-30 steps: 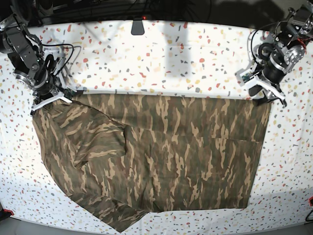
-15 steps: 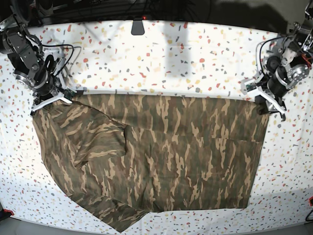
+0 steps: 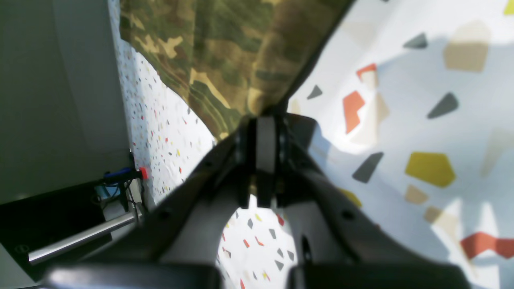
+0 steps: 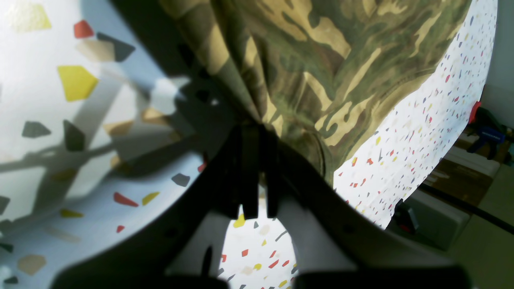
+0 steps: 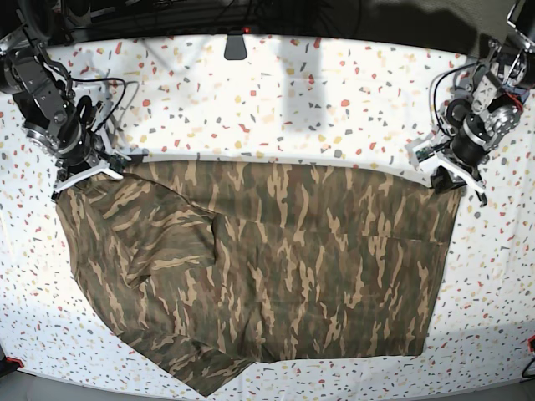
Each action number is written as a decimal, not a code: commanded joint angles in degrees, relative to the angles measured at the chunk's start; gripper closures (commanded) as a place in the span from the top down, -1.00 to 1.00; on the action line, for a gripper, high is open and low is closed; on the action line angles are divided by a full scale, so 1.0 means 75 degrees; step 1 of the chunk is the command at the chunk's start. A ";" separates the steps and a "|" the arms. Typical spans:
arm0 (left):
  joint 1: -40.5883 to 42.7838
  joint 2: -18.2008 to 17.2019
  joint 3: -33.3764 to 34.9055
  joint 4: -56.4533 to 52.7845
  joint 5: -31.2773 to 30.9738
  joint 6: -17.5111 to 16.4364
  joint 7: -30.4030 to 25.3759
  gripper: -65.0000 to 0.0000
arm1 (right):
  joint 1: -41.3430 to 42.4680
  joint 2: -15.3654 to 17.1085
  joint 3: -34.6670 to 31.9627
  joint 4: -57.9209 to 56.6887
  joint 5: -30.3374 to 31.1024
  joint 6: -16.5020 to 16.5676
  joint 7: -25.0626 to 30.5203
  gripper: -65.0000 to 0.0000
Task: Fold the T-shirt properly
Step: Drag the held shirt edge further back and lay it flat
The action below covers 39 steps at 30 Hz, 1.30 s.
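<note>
Left end effector (image 5: 456, 177) has just clamped on the T-shirt (image 5: 276, 259) far corner; right end effector (image 5: 82, 174) stays clamped on the opposite one. Shirt lies on the bench (image 5: 276, 100); fold lift can likely start.

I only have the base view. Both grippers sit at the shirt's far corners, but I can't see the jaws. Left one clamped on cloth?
Observer: Yes. In the left wrist view the left gripper has its jaws together, with the edge of the T-shirt running into them.
Operator: And the right?
Observer: Same. The right gripper is shut, and folds of camouflage cloth bunch up where they enter the jaws.
Operator: Is the cloth off the table at the right one?
Observer: Near the jaws it looks raised: the cloth throws a dark shadow on the speckled table beside the gripper.
Operator: Anything else near the left arm?
Observer: A red-tipped clamp at the table edge.
</note>
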 commanded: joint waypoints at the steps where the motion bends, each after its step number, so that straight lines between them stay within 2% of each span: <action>1: 0.0026 -0.0026 0.0023 -0.0026 0.0032 -0.0032 0.0361 -1.00 | 0.0105 0.0184 0.0082 0.0114 -0.0026 -0.0122 0.0003 -1.00; 5: 0.0044 -0.0064 0.0023 0.0017 0.0017 -0.0026 0.1483 -1.00 | 0.0102 0.0187 0.0082 0.0134 -0.0026 -0.0119 0.0003 -1.00; 8: 0.0236 -0.0323 0.0023 0.0192 -0.0350 -0.0026 0.1527 -1.00 | 0.0099 0.0187 0.0082 0.0134 -0.0026 -0.0119 -0.0058 -1.00; 12: 0.0825 -0.0787 0.0023 0.0778 -0.0376 0.0029 0.1478 -1.00 | -0.0023 0.0189 0.0082 0.0172 -0.0023 -0.0119 -0.0119 -1.00; 16: 0.1349 -0.1067 0.0023 0.1393 -0.0376 0.0551 0.1498 -1.00 | -0.0344 0.0189 0.0082 0.0507 -0.0026 -0.0117 -0.0143 -1.00; 24: 0.1964 -0.1142 0.0023 0.1915 -0.0370 0.0609 0.2124 -1.00 | -0.1250 0.0370 0.0085 0.1297 -0.0023 -0.0163 -0.0851 -1.00; 26: 0.2197 -0.1227 0.0023 0.1993 -0.0367 0.0673 0.2174 -1.00 | -0.1547 0.0536 0.0082 0.1445 -0.0032 -0.0350 -0.1070 -1.00; 31: 0.2906 -0.1495 0.0023 0.2148 -0.0338 0.1297 0.2180 -1.00 | -0.2323 0.0950 0.0085 0.1824 -0.0192 -0.0734 -0.1396 -1.00; 33: 0.3174 -0.1571 0.0023 0.2165 -0.0245 0.1376 0.2200 -1.00 | -0.2608 0.0950 0.0085 0.1920 -0.0490 -0.0857 -0.1460 -1.00; 36: 0.3555 -0.1574 0.0023 0.2168 0.0373 0.1478 0.2486 -1.00 | -0.3013 0.0947 0.0085 0.2025 -0.0670 -0.1070 -0.1542 -1.00; 39: 0.3911 -0.1571 0.0023 0.2168 0.0790 0.1833 0.2579 -1.00 | -0.3410 0.0947 0.0085 0.2130 -0.0871 -0.1119 -0.1690 -1.00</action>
